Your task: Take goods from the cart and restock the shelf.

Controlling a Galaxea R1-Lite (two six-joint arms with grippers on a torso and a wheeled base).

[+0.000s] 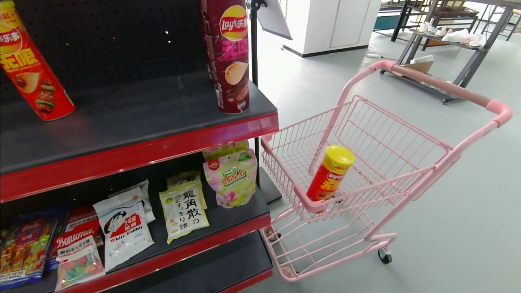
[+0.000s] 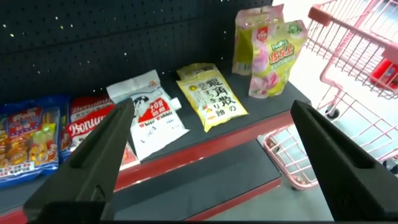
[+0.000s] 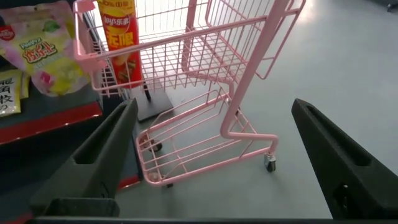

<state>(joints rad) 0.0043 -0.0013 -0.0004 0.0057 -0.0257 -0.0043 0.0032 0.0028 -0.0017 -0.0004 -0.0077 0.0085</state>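
Matte black left pincer (image 2: 211, 106), right pincer (image 3: 214, 102); broad wedge-shaped fingers (image 2: 93, 162) tapering to tips.

My left pincer (image 2: 211, 106) hangs before the shelf (image 2: 205, 177), its two black fingers (image 2: 99, 155) spread wide with nothing between them. A yellow bag (image 2: 211, 96) lies on the shelf at twelve o'clock. A white bag (image 2: 149, 118) lies at eleven, with a red bag (image 2: 87, 124) and a blue bag (image 2: 28, 140) at ten. A green-and-pink pouch (image 2: 273, 56) stands at one o'clock. The pink cart (image 2: 348, 43) is at two, just past the shelf's end.
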